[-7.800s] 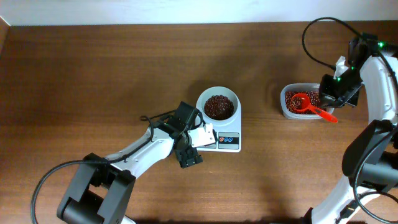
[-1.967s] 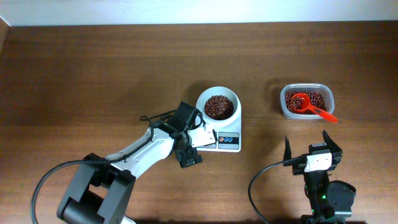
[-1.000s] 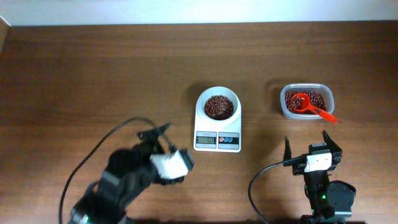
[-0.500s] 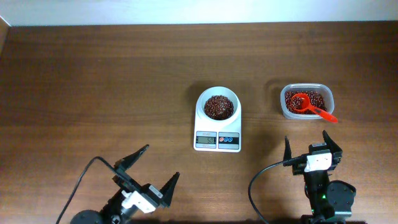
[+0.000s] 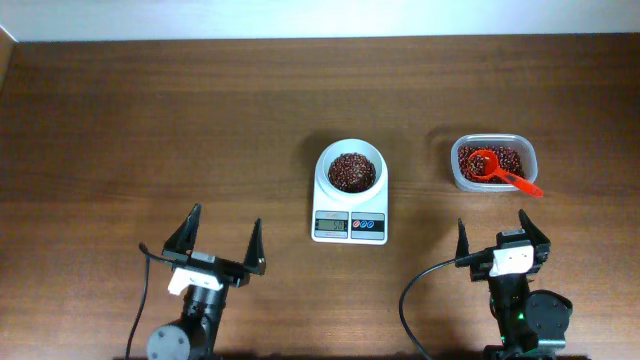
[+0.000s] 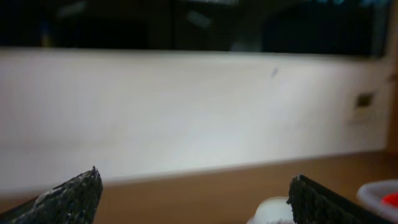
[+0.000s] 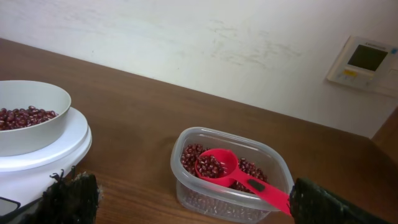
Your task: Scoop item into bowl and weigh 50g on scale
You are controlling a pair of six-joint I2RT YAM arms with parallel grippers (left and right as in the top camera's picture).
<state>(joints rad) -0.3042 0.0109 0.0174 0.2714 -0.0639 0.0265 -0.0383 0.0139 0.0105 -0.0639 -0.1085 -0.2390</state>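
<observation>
**A:** Any writing you can read?

**B:** Very little. The scale [image 5: 349,228] has a grey display [image 5: 331,226] on its front with dark digits, but from overhead they are too small to make out. Three small round buttons [image 5: 368,225] sit just beside the display, and I can't read any label on them. In the right wrist view a pale panel [image 7: 367,59] with a small screen hangs on the wall, and its text is also too small to read.

**A:** How do the beans look?

**B:** The beans [image 5: 349,171] are tiny and dark reddish-brown. They lie in a loose pile in the white bowl [image 5: 322,165], below its rim. The bowl stands on the round platform at the back of the scale. More of the same beans fill a clear plastic container [image 5: 453,165] to the right, apart from the scale. A red scoop [image 5: 490,166] lies in that container with beans in its cup, and its handle pokes out over the container's right edge.

**A:** And the fingers?

**B:** The left fingers [image 6: 68,196] are spread wide with nothing between them. They are by the near edge of the table [image 5: 150,120], left of the scale and well apart from it. The right fingers [image 7: 68,200] are just as wide and just as empty, on the near side of the container and touching nothing. The left wrist view is blurred.
</observation>
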